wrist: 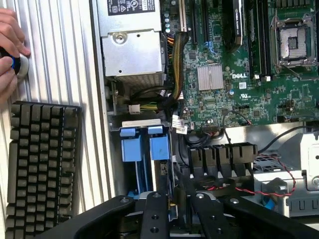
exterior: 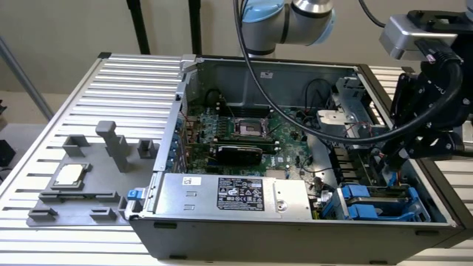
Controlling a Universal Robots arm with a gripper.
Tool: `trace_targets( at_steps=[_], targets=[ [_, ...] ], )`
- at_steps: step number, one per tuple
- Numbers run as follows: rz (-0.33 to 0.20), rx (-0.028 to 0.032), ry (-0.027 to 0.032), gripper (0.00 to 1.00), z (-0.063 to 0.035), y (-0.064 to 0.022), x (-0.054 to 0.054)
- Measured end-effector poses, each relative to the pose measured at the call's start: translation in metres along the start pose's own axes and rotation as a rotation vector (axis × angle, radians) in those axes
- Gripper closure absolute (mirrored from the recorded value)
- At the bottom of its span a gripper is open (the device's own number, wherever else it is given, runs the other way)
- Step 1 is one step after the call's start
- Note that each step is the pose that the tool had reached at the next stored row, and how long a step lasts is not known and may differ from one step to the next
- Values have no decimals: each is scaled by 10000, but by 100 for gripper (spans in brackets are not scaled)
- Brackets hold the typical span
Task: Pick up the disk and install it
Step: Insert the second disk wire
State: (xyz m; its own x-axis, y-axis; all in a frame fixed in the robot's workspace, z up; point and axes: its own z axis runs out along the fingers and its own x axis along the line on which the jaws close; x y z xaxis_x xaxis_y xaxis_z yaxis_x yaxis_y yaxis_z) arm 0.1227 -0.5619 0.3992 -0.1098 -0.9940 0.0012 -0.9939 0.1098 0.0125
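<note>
At the worktop's (exterior: 133, 83) edge on the exterior view's left, a grey plastic fixture tray (exterior: 81, 194) sits on the ribbed aluminium slats. It carries a small square silver processor chip (exterior: 68, 174).

The middle of the worktop carries an open grey metal computer case (exterior: 296, 233). Inside it are a green motherboard (exterior: 244, 133) and, along the near wall, a large silver box with a black-and-white label (exterior: 236, 194).

The disk (exterior: 367, 200), a silver-grey metal drive framed by bright blue plastic rails, is in the case's near corner on the exterior view's right. In the wrist view it (wrist: 160, 149) stands on edge in the drive bay, next to a second blue tab.

The black end effector (exterior: 402, 158) hangs just above that bay, reaching down into the case. The wrist view shows it (wrist: 177, 219) directly over the blue rails. It is part open, but I cannot tell whether it has hold of the disk or only hovers at it.

Outside the case wall, the wrist view shows a person's hand (wrist: 10, 50) on a small blue-and-black knob, near a black keyboard (wrist: 40, 169).

As a judgement, the pick-up is not done yet and the install stage is still to come. The disk is in the bay, but it is unclear whether it is fully seated.
</note>
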Motion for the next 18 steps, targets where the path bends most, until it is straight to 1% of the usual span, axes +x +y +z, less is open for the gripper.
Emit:
trace_targets(
  at_steps=[4, 5, 9, 10, 12, 15, 18],
  targets=[
    [1, 1, 4, 73, 42, 3, -61],
    [1, 1, 6, 67, 57, -2, -70],
    [1, 4, 30, 67, 107, -39, -103],
    [1, 2, 48, 67, 111, -52, -110],
    [2, -3, 116, 67, 117, -75, -124],
    [3, -4, 198, 67, 144, -104, -135],
    [4, -5, 266, 67, 173, -121, -144]
  ],
)
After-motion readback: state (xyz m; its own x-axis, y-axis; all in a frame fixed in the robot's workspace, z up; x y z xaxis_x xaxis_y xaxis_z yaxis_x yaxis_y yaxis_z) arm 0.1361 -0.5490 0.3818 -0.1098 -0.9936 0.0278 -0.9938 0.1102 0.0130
